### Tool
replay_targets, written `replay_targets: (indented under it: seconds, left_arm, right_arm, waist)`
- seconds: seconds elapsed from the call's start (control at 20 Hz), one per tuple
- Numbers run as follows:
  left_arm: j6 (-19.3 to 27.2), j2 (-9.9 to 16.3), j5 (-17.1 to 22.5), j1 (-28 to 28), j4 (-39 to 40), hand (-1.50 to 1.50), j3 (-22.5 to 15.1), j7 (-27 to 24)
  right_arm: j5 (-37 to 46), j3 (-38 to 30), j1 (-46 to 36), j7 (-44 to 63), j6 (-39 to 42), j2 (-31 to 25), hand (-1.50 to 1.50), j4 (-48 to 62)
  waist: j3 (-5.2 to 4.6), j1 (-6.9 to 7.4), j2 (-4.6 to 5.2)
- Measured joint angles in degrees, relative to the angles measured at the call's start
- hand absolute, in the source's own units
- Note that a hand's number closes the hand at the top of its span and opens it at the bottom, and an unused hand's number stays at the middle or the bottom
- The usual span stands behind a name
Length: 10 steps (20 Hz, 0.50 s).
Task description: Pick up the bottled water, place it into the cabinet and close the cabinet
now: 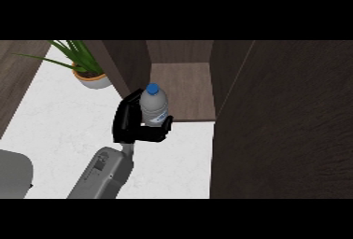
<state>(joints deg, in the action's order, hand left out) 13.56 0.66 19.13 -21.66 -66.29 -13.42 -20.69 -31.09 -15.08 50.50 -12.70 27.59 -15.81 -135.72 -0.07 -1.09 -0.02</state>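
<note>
The bottled water [154, 105], clear with a blue cap, is held up just in front of the open cabinet's wooden shelf [185, 79]. My left hand [131, 122] is shut on it: the black fingers run up its left side and the thumb wraps the lower right, hiding the bottle's base. Its grey forearm [103, 175] comes in from the lower edge. The cabinet door [283, 121], a large dark wood panel, stands open on the right. A grey piece of the left arm [14, 175] shows at the lower left; the right hand is out of view.
A potted green plant [88, 70] in a pale pot sits on the white counter [62, 121] left of the cabinet. A dark wood wall panel [17, 79] borders the counter at far left.
</note>
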Motion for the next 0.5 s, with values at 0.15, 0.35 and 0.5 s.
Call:
replay_targets:
  seconds: [0.15,0.35,0.5]
  left_arm:
    - [5.7,-0.3,-1.1,-3.4,1.1,1.50,-1.6,2.2]
    - [10.6,-0.5,-2.2,-8.6,5.1,1.50,-2.4,4.6]
    - [13.2,-0.6,-2.5,-12.0,8.4,1.50,-2.7,6.1]
  right_arm:
    - [-0.4,-0.7,0.7,-0.7,1.0,-0.3,-1.50,0.1]
    - [-0.9,-0.5,0.3,-0.7,0.8,-0.3,-1.50,0.3]
    - [-1.4,-1.0,0.8,-0.5,1.0,-0.9,-1.50,0.3]
  waist:
    - [0.00,-0.34,-0.04]
    - [0.00,-0.53,0.08]
    - [-0.01,-0.69,0.13]
